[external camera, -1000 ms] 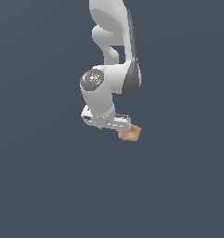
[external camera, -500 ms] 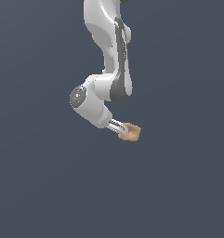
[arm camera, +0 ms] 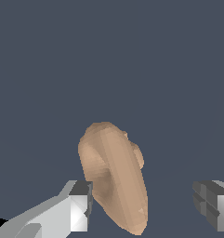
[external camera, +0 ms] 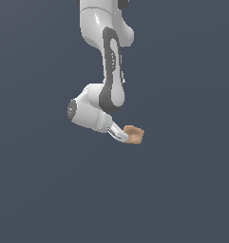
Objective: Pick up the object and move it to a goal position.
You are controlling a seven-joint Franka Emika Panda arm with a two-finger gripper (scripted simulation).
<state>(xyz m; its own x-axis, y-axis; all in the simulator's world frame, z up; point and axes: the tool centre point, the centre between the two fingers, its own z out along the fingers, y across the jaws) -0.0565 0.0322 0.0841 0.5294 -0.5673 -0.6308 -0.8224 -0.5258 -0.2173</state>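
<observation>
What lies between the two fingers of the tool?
In the wrist view, the tan object lies there, beside one finger; toward the other finger, the stretch is bare.

The exterior view stood back, seeing the arm [external camera: 104,71] descend from the frame's top centre. The wrist view looked close along the gripper [arm camera: 143,207]. Both shared the object [external camera: 134,135].

Flat even simulator lighting, sharp renders, no cast shadows, soft shading, plain dim slate-grey backdrop

1 tan lump [external camera: 134,135], 1 pincer [external camera: 124,138], 1 arm [external camera: 106,66]
</observation>
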